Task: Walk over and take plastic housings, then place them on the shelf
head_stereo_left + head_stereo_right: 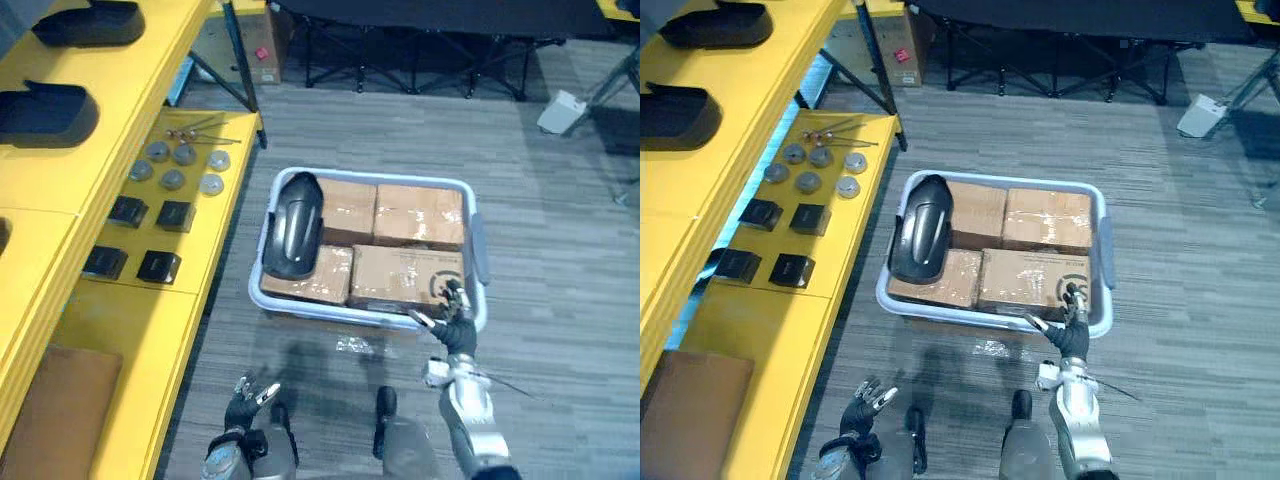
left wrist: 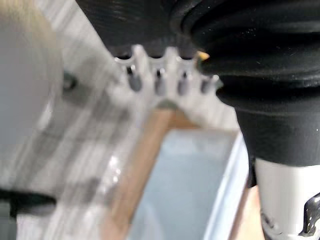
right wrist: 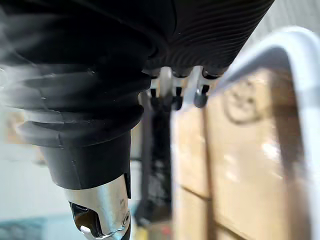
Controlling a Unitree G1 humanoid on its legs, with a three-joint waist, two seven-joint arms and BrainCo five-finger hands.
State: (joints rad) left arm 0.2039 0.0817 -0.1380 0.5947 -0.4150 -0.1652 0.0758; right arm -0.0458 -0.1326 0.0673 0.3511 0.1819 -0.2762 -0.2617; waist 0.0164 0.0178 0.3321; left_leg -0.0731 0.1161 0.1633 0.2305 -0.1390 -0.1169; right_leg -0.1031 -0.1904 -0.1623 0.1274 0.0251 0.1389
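Right hand splayed at bin rim — left hand relaxed — housing inside.

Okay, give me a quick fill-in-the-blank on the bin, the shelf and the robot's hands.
The plastic housing in the bin is ____. It lies on ____ boxes. The left hand hangs over the ____. The shelf beside the bin is ____.
Missing words: black, cardboard, floor, yellow.
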